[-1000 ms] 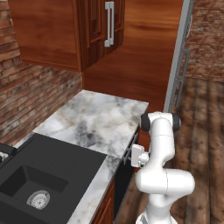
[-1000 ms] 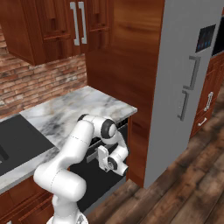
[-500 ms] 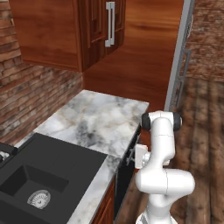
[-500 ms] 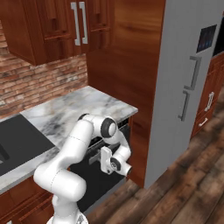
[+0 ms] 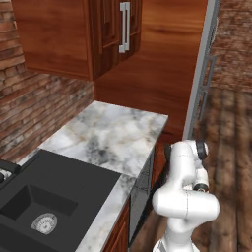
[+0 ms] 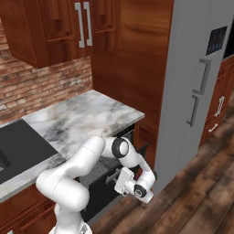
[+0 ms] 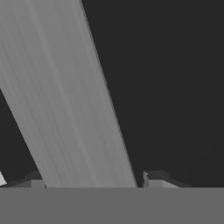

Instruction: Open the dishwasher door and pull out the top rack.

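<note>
The dishwasher door is a black panel under the marble counter, and its top edge leans a little out from the cabinet front. The door's grey bar handle runs slantwise through the hand view over the black door. My gripper straddles this bar, with a dark fingertip close against each side. In the right base view the gripper sits low at the handle, in front of the door. From the left base camera the door shows edge-on beside the arm. The top rack is hidden inside.
A tall grey refrigerator stands close to the right of the dishwasher. The marble counter lies above the door, with a black sink to the left. Reddish wall cabinets hang overhead. Wooden floor spreads out in front.
The hand has moved down and outward from the cabinet front with the handle between its fingers, and the door's top edge has tipped out with it.
</note>
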### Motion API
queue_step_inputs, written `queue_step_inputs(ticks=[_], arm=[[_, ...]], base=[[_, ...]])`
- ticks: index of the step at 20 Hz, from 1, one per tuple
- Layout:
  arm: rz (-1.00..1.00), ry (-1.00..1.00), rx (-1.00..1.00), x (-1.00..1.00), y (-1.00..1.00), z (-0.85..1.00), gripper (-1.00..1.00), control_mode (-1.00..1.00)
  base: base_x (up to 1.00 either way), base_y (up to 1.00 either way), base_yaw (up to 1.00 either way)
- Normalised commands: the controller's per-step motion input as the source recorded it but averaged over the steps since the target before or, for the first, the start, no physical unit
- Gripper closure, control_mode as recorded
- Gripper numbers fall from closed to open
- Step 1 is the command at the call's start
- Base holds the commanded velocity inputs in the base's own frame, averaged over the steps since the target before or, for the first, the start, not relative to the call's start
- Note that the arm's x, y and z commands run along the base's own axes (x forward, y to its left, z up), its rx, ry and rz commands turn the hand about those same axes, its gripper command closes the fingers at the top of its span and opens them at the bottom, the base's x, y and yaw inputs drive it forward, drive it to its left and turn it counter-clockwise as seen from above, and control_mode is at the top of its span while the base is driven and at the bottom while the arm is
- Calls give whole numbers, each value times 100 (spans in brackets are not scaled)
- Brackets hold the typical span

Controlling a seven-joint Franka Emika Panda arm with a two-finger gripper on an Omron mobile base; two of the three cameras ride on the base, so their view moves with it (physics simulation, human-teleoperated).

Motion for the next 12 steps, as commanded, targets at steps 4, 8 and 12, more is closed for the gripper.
queue_step_inputs(ticks=[4, 8, 12], arm=[[0, 25, -7, 0, -100, -90, 100, -100], [0, 22, -14, 0, -94, -82, 100, -100], [0, 14, -22, 0, -63, -61, 100, -100]], base=[[0, 0, 0], [0, 0, 0], [0, 0, 0]])
